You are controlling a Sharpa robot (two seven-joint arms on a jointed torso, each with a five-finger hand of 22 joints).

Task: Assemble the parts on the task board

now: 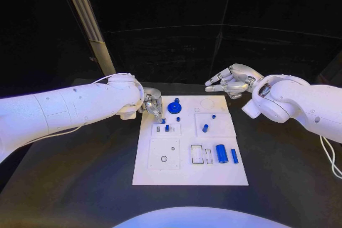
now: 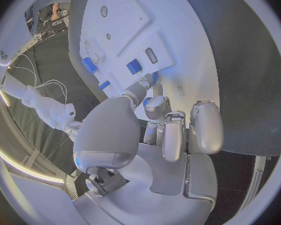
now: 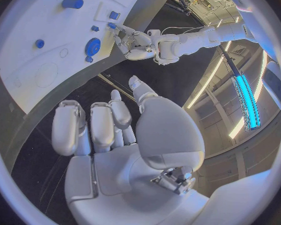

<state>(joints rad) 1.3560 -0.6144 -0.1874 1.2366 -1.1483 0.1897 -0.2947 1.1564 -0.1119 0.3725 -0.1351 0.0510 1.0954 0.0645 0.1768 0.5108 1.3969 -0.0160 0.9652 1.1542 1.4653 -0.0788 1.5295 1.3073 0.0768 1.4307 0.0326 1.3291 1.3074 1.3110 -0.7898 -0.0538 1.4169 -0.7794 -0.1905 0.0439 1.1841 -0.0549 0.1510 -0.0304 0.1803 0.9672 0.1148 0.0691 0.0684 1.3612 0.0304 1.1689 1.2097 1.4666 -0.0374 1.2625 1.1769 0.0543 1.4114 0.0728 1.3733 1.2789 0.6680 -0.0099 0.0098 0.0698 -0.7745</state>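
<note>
- The flat white rectangular task board [image 1: 187, 173] lies in the middle of the matte black table [image 1: 85, 178], its long side running from the robot's side to the far side.
- The silver many-fingered left hand [image 1: 151, 103] sits at the board's 10 o'clock edge. Its fingertips [image 2: 135, 91] reach down to the small blue parts there; whether they pinch one cannot be told.
- A round blue knob-like part [image 1: 174, 108] stands on the board just beside the left hand, toward 3 o'clock of it.
- One tiny blue peg stands in a raised white rectangular block just nearer the robot than that hand.
- A short blue peg [image 1: 204, 128] stands upright in the neighbouring block, and a small blue stud [image 1: 213, 116] sits just beyond it toward 12 o'clock.
- A thick blue cylinder [image 1: 222, 153] and a thinner blue bar [image 1: 235, 156] lie side by side at the board's 4 o'clock part, beside two rectangular slots [image 1: 201, 154].
- A white square plate [image 1: 164, 154] with a round hole and small dots sits toward 8 o'clock.
- The silver right hand [image 1: 229, 81] hovers off the board's far 1 o'clock corner, fingers apart and lightly curled, holding nothing, well apart from every part.
- No readable writing shows on the board.
</note>
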